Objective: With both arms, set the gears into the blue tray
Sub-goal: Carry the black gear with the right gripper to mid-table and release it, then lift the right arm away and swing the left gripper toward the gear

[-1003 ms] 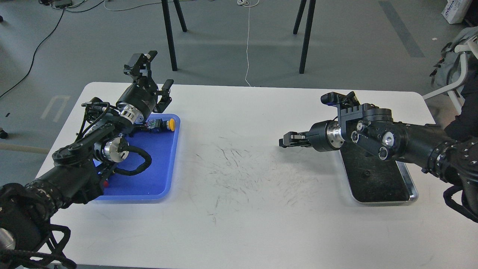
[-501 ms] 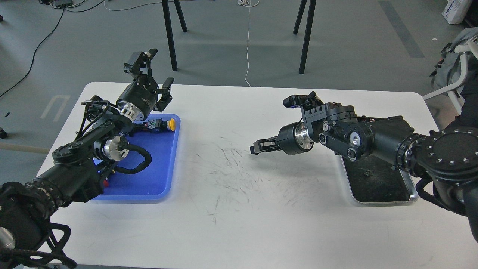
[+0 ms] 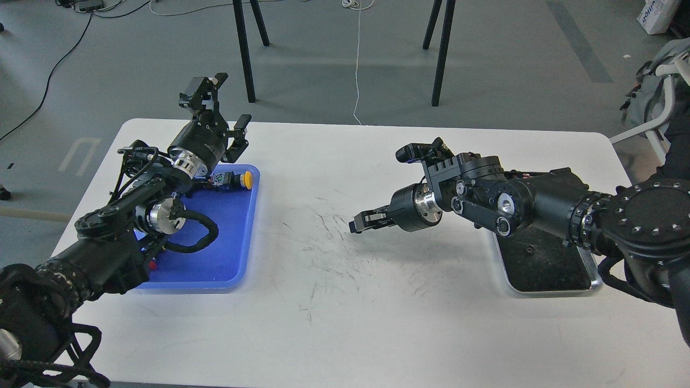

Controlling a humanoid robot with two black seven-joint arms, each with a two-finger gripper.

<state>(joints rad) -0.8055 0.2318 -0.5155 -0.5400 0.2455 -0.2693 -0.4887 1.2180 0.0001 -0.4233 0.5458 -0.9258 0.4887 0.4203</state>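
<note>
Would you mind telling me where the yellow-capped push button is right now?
In the head view, the yellow-capped push button lies in the far right corner of the blue tray, on the table's left side, just below the left claw.

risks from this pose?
1. Right gripper is out over mid-table; whether it holds a gear can't be seen, so a tiny part may drop there unnoticed.
2. Left arm covers much of the blue tray, limiting drop room.
3. One gear remains on the silver tray, black on dark, easy to miss.
</note>
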